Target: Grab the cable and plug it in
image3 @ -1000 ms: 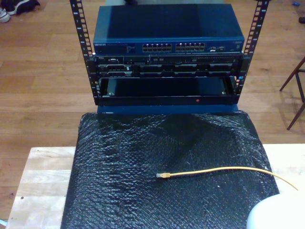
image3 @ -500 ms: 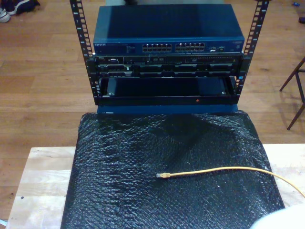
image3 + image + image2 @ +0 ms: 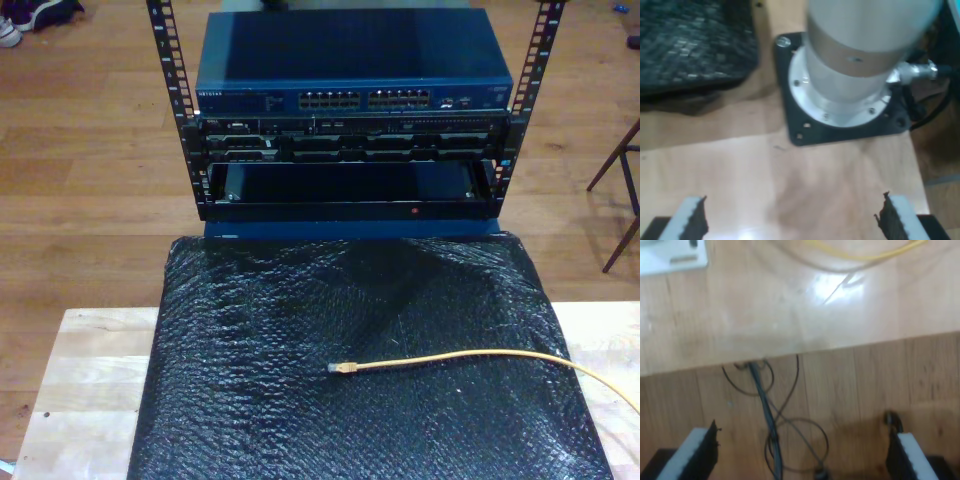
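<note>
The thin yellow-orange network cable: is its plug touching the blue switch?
Apart. In the exterior view, the plug lies on the black mat, far from the switch.

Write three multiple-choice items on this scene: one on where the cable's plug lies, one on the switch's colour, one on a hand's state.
1. The thin yellow-orange network cable has its plug lying on:
A. black bubble-wrap mat
B. bare wood floor
C. rack shelf

2. The flat network switch on top of the rack is:
A. red
B. blue
C. white

3. My first hand is:
A. shut on the cable
B. open
C. shut, holding nothing

Key: 1 A, the plug rests on the black bubble-wrap mat; 2 B, its casing is blue; 3 B, its pads stand wide apart over bare wood.
</note>
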